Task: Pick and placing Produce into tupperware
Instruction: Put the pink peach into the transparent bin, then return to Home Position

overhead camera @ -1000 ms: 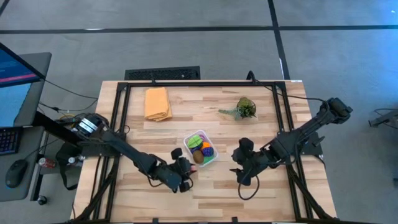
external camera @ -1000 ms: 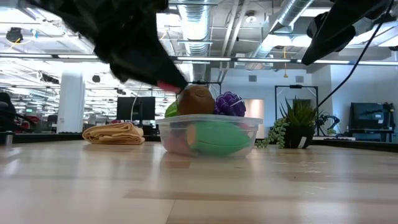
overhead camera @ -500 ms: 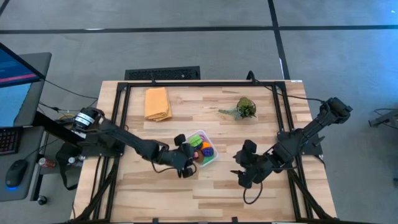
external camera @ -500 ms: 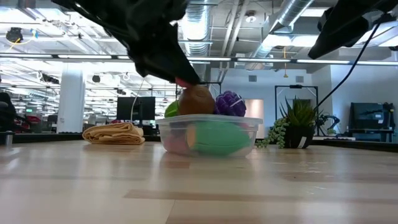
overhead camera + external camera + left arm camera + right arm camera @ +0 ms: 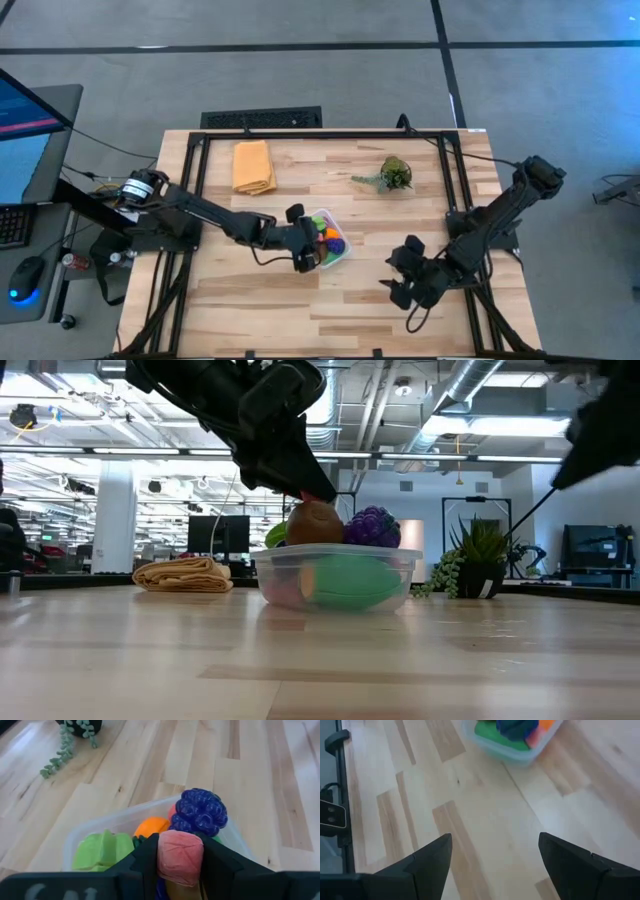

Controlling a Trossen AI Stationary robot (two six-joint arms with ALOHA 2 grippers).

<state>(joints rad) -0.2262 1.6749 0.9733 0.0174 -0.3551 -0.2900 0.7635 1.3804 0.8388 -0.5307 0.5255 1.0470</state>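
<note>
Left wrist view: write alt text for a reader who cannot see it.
The left tool grips a pink toy just above a clear tub on a wooden table. The tub already holds a purple berry cluster, an orange piece and a green piece. A trailing plant lies beyond.

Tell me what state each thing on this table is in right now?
Left gripper: shut on a pink toy piece, above the container.
Right gripper: open, holding nothing, over bare wood.
Clear container: lidless, heaped full of toy fruit.
Purple berry: on top of the heap.
Orange cloth: folded, lying flat.
Plant: upright.
</note>
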